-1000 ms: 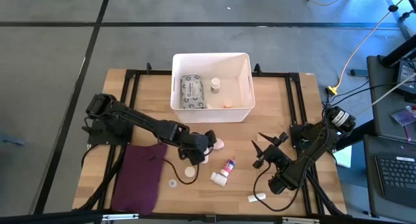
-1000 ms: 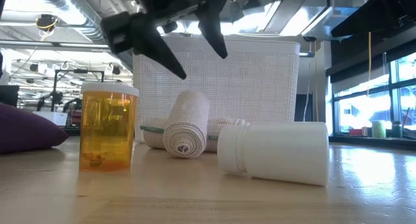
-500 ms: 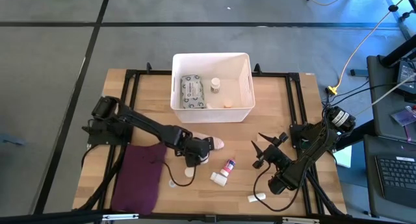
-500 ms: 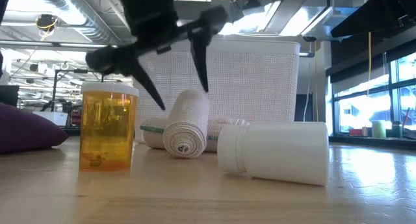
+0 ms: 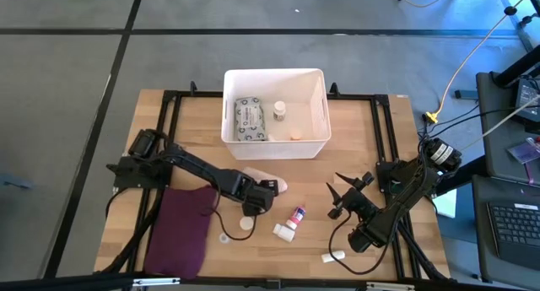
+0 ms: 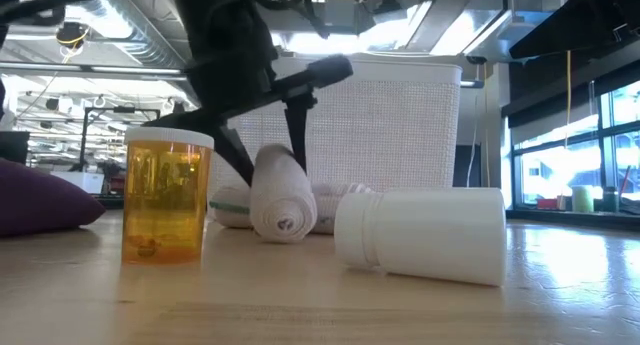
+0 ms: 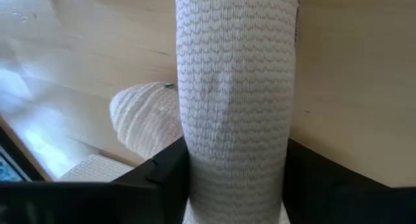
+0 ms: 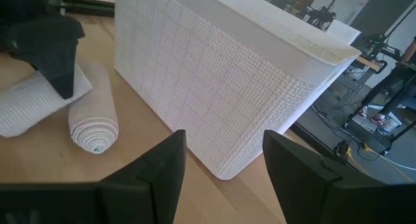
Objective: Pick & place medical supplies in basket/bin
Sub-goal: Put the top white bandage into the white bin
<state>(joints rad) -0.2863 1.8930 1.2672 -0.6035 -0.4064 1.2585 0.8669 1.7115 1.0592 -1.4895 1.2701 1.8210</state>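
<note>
The big white basket (image 5: pixel 274 114) sits at the far side of the table, and a grey-green packet (image 5: pixel 250 120) and a little bottle (image 5: pixel 279 110) are already lying inside it. In front of the basket, near its front wall, lie two soft bandage rolls. The left gripper (image 5: pixel 257 196) is down low over one bandage roll (image 7: pixel 235 107), with one dark finger on each side of it, so it looks like it is squeezing the roll to pick it up. The other roll (image 7: pixel 146 119) lies just beside it. An orange pill bottle (image 6: pixel 166 195) and a white bottle (image 6: pixel 420 233) wait farther from the basket. The right gripper (image 5: pixel 341 198) rests off to the basket's front right, fingers spread apart and holding nothing.
</note>
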